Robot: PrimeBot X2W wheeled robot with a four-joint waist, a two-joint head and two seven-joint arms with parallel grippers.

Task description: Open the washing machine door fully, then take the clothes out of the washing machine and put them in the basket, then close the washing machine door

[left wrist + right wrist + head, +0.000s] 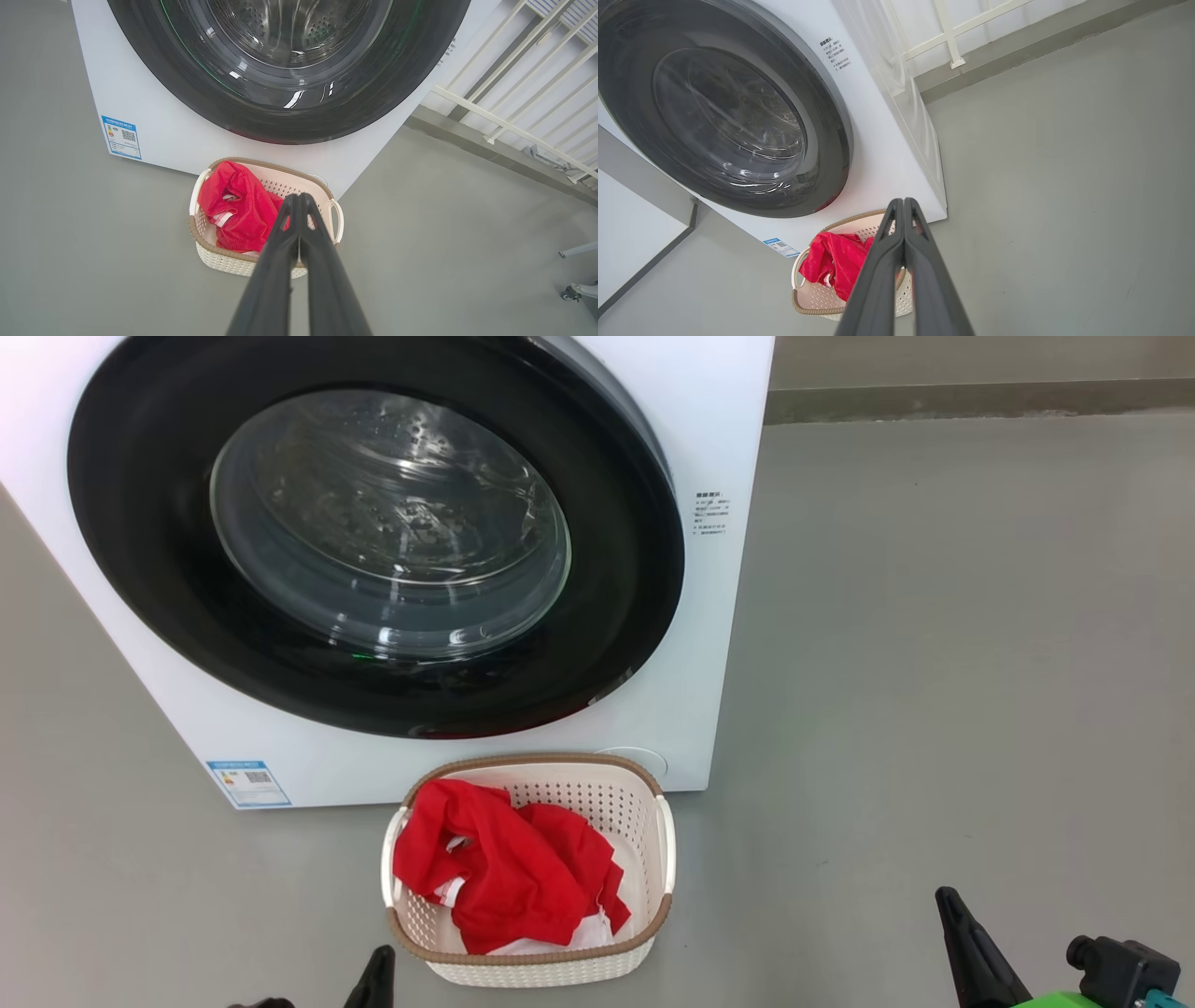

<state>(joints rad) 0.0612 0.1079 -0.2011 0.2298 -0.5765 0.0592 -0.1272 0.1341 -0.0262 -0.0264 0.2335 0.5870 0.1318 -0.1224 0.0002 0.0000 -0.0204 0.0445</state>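
The white washing machine (pixel 709 644) stands on the floor with its black-rimmed glass door (pixel 373 532) flat against the front. Directly before it sits the cream basket (pixel 644 821), holding the red clothes (pixel 509 868) with some white parts. My left gripper (pixel 378 971) shows at the bottom edge, left of the basket; in its wrist view its fingers (pixel 299 201) are pressed together and empty, pointing over the basket (pixel 205 242). My right gripper (pixel 952 905) is low at the right, apart from the basket; its fingers (pixel 902 205) are likewise shut on nothing.
Grey floor (pixel 934 663) spreads to the right of the machine. A wall base (pixel 980 401) runs behind. White railing (pixel 514 93) stands beside the machine, and a wheeled metal leg (pixel 577 289) rests at the far right. A blue label (pixel 247 782) marks the machine's lower left front.
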